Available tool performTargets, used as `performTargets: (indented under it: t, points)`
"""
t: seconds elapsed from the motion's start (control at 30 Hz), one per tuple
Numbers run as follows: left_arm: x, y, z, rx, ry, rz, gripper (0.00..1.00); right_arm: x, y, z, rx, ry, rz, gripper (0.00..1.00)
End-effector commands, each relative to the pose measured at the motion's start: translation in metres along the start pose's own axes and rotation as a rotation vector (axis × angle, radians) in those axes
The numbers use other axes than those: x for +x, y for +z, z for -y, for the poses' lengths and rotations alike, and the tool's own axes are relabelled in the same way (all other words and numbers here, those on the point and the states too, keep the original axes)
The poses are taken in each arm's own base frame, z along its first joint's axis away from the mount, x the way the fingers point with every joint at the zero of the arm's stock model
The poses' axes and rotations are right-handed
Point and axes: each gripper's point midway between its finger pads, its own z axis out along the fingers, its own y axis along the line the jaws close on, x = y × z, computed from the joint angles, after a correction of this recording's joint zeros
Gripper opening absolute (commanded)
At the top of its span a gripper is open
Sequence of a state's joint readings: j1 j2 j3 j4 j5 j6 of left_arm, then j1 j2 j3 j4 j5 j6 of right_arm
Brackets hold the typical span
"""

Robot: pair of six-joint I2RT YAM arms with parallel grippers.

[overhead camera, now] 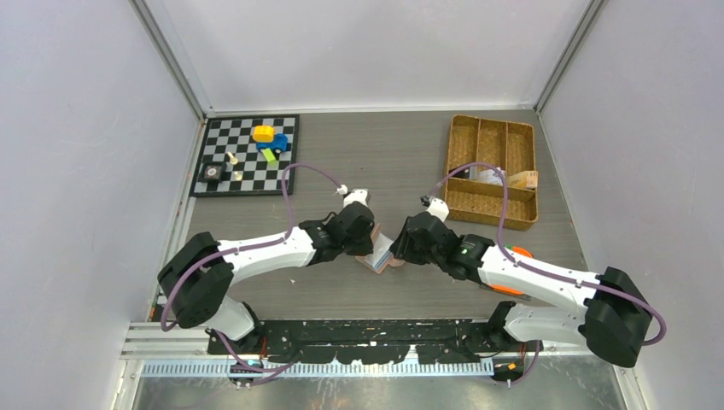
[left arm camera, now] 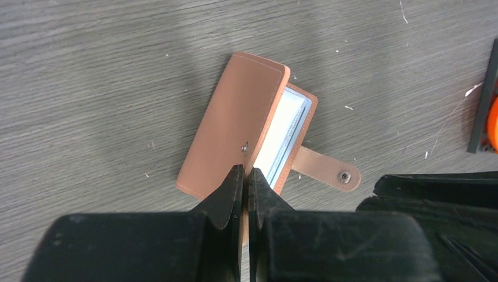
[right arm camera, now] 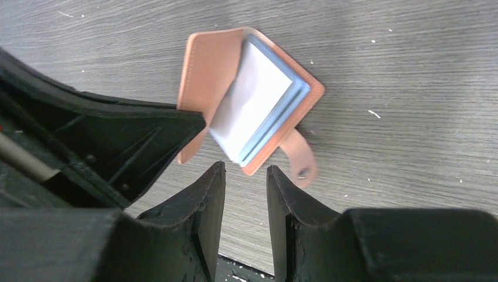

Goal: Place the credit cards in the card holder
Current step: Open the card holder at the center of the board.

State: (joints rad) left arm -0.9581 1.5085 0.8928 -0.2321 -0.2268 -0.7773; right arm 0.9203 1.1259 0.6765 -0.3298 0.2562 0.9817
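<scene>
Left gripper [left arm camera: 245,171] is clamped on the near edge of the holder [left arm camera: 235,117] cover, right gripper [right arm camera: 246,176] stands apart and empty just short of its open side; pale cards [right arm camera: 252,100] sit inside, strap [left arm camera: 326,170] unfastened, so closing apparently remains.

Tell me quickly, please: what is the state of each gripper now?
Left gripper: closed on the card holder cover.
Right gripper: open, holding nothing.
</scene>
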Motion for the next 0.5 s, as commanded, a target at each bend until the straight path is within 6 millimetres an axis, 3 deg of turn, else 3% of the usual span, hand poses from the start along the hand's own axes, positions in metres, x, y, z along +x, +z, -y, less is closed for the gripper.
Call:
performTargets:
  t: [0.0, 0.3, 0.47]
  points:
    - [0.014, 0.002, -0.015, 0.022, -0.117, -0.063, 0.00, 0.003, 0.014, -0.014, -0.084, 0.068, -0.024, 0.37]
    - [0.013, 0.003, -0.027, 0.035, -0.148, -0.084, 0.00, 0.012, 0.035, -0.029, -0.122, 0.046, -0.079, 0.36]
    - [0.010, 0.003, -0.028, 0.042, -0.155, -0.085, 0.00, 0.019, 0.051, -0.026, -0.112, 0.064, -0.099, 0.35]
